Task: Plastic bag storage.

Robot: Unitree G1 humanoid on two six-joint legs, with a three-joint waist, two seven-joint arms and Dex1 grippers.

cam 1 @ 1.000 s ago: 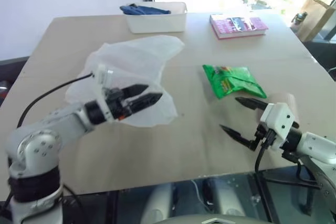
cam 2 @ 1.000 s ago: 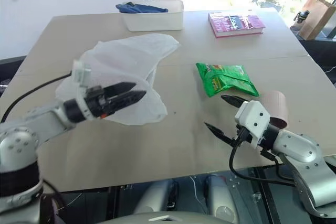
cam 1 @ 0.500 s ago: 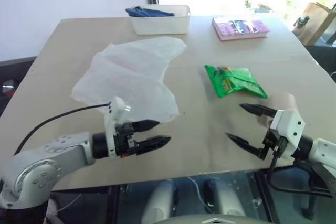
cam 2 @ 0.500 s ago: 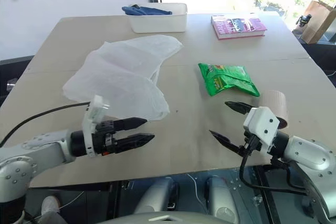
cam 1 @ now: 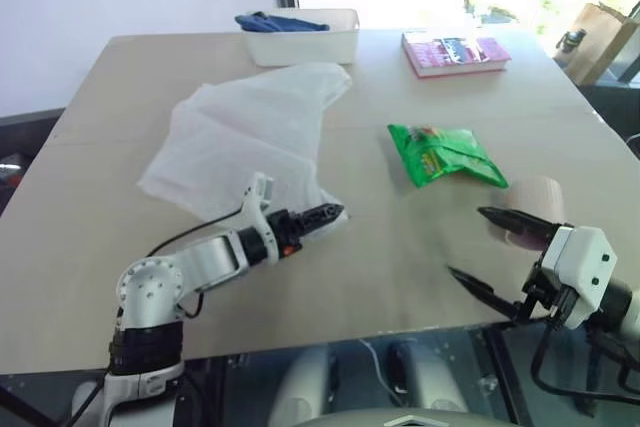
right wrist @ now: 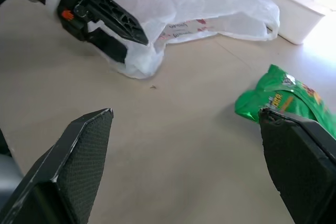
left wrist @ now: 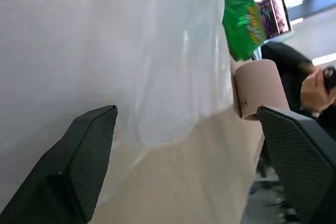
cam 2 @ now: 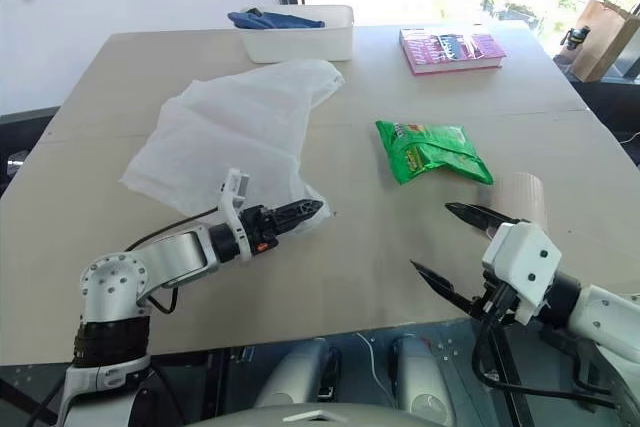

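I've got the left gripper (cam 2: pixel 308 211) spread open at the near corner of the plastic bag (cam 2: pixel 235 132), which lies flat at ten o'clock on the table (cam 2: pixel 120 57), so I'd straddle that edge low before pinching, while the right gripper (cam 2: pixel 455 252) hangs open at four o'clock.

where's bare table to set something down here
Free: the near strip between the left gripper and right gripper, and the far left corner beside the white bin. Crowded: around the plastic bag, snack packet and book.
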